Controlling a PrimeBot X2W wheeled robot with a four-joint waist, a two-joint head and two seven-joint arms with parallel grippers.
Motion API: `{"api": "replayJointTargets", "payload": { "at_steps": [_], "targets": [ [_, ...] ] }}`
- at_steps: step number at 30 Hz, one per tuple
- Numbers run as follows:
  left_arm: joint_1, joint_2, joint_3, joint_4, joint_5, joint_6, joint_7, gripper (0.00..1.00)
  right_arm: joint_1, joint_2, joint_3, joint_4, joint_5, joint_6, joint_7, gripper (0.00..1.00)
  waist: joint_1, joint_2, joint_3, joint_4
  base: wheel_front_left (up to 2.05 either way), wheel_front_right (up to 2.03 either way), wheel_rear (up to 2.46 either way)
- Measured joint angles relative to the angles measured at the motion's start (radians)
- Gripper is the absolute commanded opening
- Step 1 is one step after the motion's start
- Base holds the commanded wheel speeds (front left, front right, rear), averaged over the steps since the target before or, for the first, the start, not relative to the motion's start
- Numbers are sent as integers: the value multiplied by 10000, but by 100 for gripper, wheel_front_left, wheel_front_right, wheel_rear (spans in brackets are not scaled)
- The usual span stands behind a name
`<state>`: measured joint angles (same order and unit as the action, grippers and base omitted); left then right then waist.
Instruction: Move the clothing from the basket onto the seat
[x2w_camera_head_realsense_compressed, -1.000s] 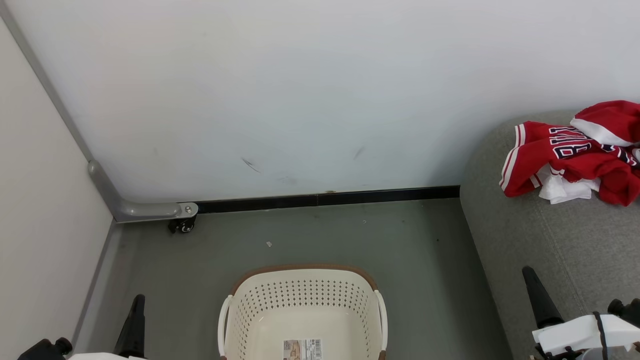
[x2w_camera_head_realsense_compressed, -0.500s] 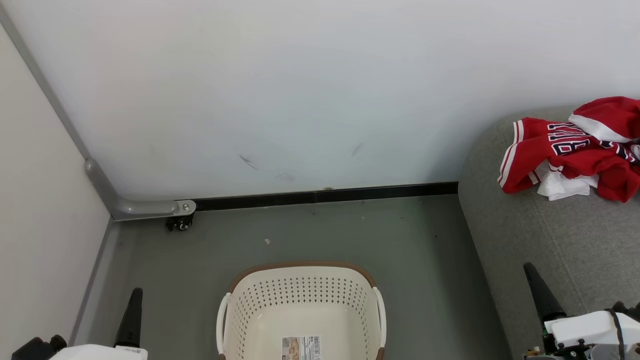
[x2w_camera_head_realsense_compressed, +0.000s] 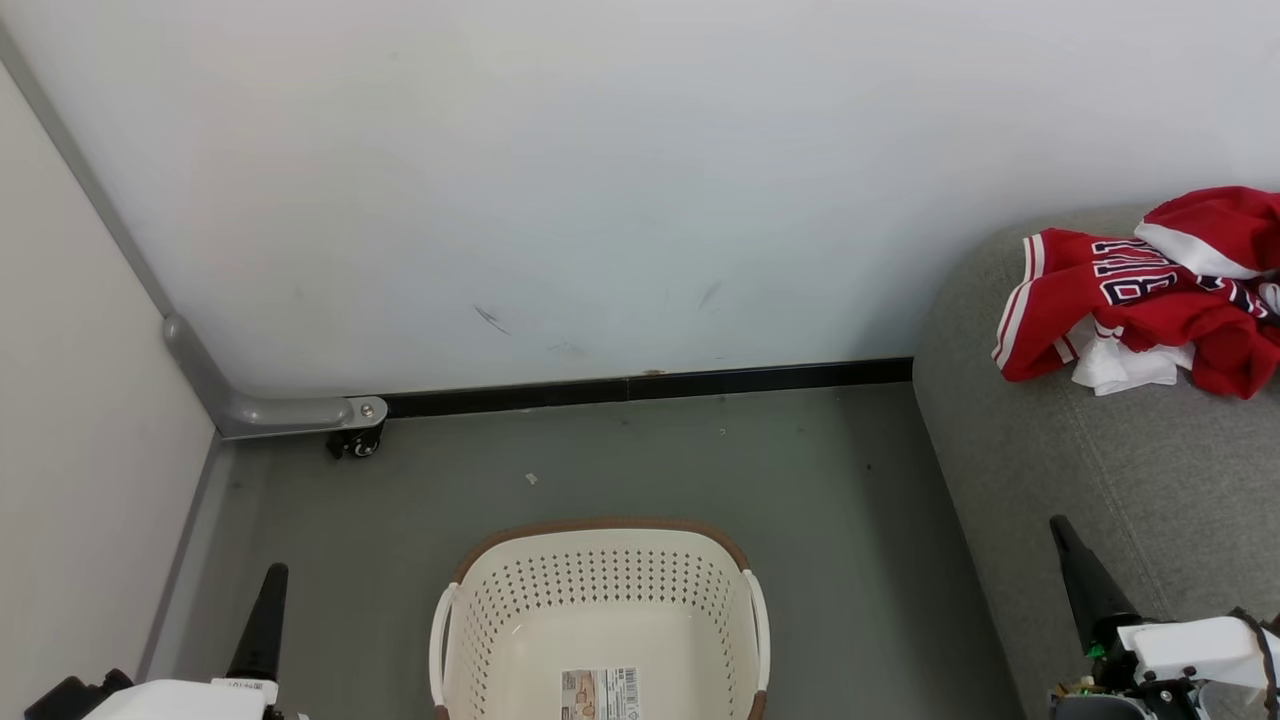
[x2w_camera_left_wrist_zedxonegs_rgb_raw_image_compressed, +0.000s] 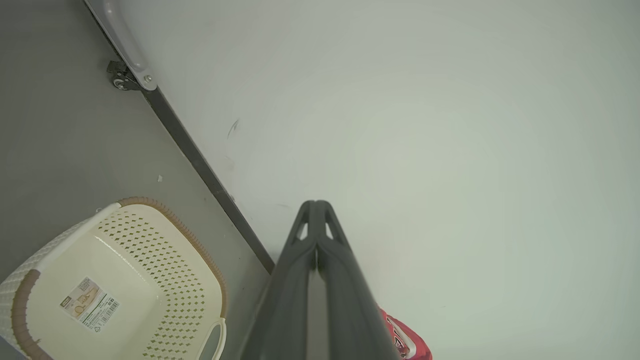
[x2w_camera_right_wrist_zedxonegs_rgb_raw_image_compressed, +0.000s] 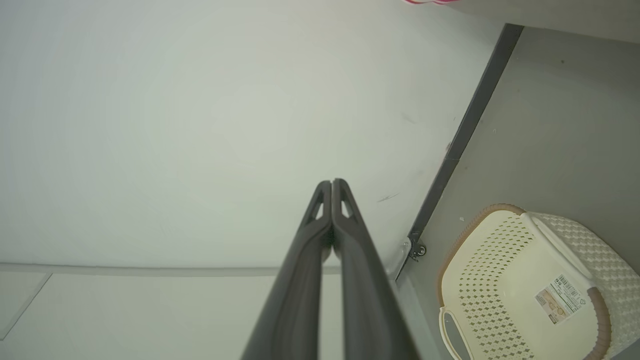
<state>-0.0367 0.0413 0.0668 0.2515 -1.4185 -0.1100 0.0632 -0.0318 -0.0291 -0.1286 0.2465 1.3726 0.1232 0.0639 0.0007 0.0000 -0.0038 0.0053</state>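
The cream plastic laundry basket (x2w_camera_head_realsense_compressed: 600, 525) sits at the bottom centre of the head view with only its sticker label (x2w_camera_head_realsense_compressed: 600, 693) showing inside. The red sports clothing (x2w_camera_head_realsense_compressed: 1150, 300) lies heaped on the grey woven-fabric sofa seat (x2w_camera_head_realsense_compressed: 1050, 470) at the right edge of the frame. Over the past second the whole head view slides slightly, which is a shift of the camera rather than of the things. Basket and clothing keep their places, and both arms stay at about the same height near the bottom corners. The left gripper (x2w_camera_head_realsense_compressed: 272, 582), at lower left, and the right gripper (x2w_camera_head_realsense_compressed: 1064, 535), at lower right over the sofa's front, grasp nothing. Both wrist views show their fingers pressed together to a point. The jersey (x2w_camera_head_realsense_compressed: 1120, 285) shows black white-edged lettering and striped trim. The shorts (x2w_camera_head_realsense_compressed: 1215, 215), with a broad white stripe, lie crumpled over it at upper right, well apart from the basket.
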Motion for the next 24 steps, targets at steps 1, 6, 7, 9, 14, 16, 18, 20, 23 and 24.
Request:
{"api": "replayJointTargets", "payload": {
  "at_steps": [1,6,7,9,14,16,18,20,23,24],
  "targets": [
    [0,-2,19,25,-136,0,75,0,-6,0,-13,19,159,0,69,0,0,0,4,-4,0,0,0],
    [-41,-29,77,107,-736,-44,240,0,-201,-17,-79,127,955,0,213,0,-1,0,27,-23,0,0,0],
    [-77,-33,92,128,-901,-73,255,0,-203,-19,-86,136,1085,0,255,0,-1,0,31,-27,0,0,0],
    [-172,-44,132,146,-1122,-88,337,0,-203,-25,-107,174,1379,0,316,0,-1,0,40,-35,0,0,0],
    [-229,-59,194,207,-1726,-130,502,0,-216,-38,-140,238,2165,0,460,0,-1,0,60,-53,0,0,0],
    [-229,-63,194,213,-1760,-130,502,0,-255,-40,-142,245,2203,0,462,0,-1,0,61,-53,0,0,0],
    [-230,-65,196,213,-1762,-130,502,0,-342,-40,-144,249,2203,0,462,0,-2,0,61,-53,0,0,0],
    [-230,-65,196,213,-1762,-130,500,0,-371,-42,-144,245,2203,0,462,0,-2,0,61,-53,0,0,0],
    [-230,-65,196,213,-1762,-130,500,0,-368,-44,-144,249,2203,0,462,0,-3,0,62,-53,0,0,0],
    [-230,-65,196,213,-1762,-130,500,0,-368,-44,-144,249,2203,0,462,0,-2,0,62,-53,0,0,0]
  ]
}}
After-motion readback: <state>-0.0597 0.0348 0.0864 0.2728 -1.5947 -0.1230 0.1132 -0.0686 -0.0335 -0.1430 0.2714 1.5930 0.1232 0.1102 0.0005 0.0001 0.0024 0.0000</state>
